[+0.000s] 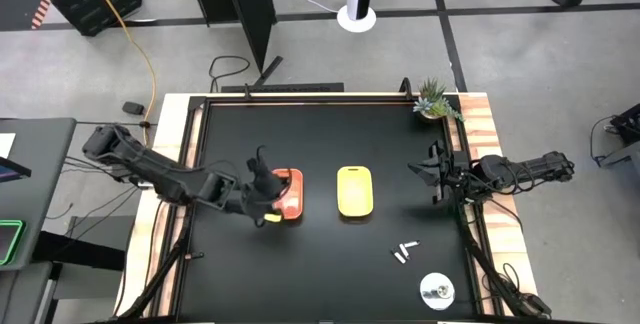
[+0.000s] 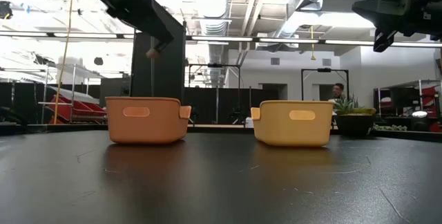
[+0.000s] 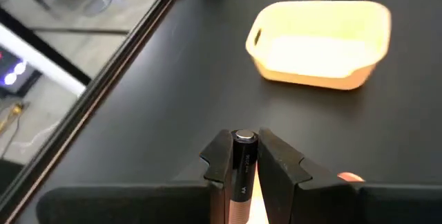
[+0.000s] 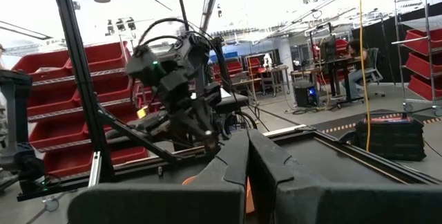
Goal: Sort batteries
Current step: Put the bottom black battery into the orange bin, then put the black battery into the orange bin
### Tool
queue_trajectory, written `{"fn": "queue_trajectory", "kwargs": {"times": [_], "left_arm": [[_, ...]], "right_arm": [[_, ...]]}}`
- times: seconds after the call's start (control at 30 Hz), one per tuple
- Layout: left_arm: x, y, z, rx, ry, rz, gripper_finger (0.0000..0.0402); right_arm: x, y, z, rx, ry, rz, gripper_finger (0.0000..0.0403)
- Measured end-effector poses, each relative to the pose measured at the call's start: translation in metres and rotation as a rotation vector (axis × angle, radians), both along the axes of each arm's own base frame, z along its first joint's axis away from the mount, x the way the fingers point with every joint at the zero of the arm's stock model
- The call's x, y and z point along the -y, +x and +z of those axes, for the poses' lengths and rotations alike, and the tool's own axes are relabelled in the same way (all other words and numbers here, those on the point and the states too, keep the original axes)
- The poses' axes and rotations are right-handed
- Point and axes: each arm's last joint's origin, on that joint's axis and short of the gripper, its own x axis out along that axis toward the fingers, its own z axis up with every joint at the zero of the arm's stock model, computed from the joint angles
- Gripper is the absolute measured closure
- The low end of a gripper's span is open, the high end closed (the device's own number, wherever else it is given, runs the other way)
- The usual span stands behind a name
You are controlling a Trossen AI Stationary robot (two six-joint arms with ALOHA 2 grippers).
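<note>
My left gripper (image 1: 268, 202) is over the near end of the orange tray (image 1: 289, 192), well above its rim in the low view (image 2: 153, 50). It is shut on a battery (image 3: 243, 160). The yellow tray (image 1: 355, 191) stands to the right of the orange one and also shows in the left wrist view (image 3: 319, 43). A few loose batteries (image 1: 405, 253) lie on the table near the right front. My right gripper (image 1: 422, 170) is shut and empty, raised at the table's right side. My left gripper pinches the battery's sides between its two fingers (image 3: 219, 160). The battery stands crosswise to the fingers, and its metal end cap (image 3: 244, 139) faces up toward the wrist camera. The battery is lifted clear, above the orange tray (image 2: 146, 120).
A round silvery disc (image 1: 436, 289) lies at the table's near right corner. A small potted plant (image 1: 434, 100) stands at the far right corner. A raised frame (image 1: 300, 98) borders the black table top. Bare black table lies between the trays and the edges.
</note>
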Motion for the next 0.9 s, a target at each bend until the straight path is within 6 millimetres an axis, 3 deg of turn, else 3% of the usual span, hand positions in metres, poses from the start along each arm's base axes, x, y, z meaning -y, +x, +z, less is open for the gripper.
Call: {"fn": "queue_trajectory", "kwargs": {"times": [0.2, 0.53, 0.7, 0.9], "left_arm": [[-0.022, 0.013, -0.01, -0.051, -0.083, 0.001, 0.0361], [-0.039, 0.035, -0.051, -0.209, -0.147, 0.005, 0.0352], [-0.039, 0.036, -0.054, -0.224, -0.145, 0.006, 0.0303], [-0.039, 0.028, -0.041, -0.206, -0.144, -0.003, 0.0236]], "right_arm": [[0.0, 0.0, 0.0, 0.0, 0.0, 0.0, 0.0374], [0.0, 0.0, 0.0, 0.001, 0.001, 0.0, 0.0374], [0.0, 0.0, 0.0, 0.002, 0.001, 0.0, 0.0374], [0.0, 0.0, 0.0, 0.001, 0.001, 0.0, 0.0374]]}}
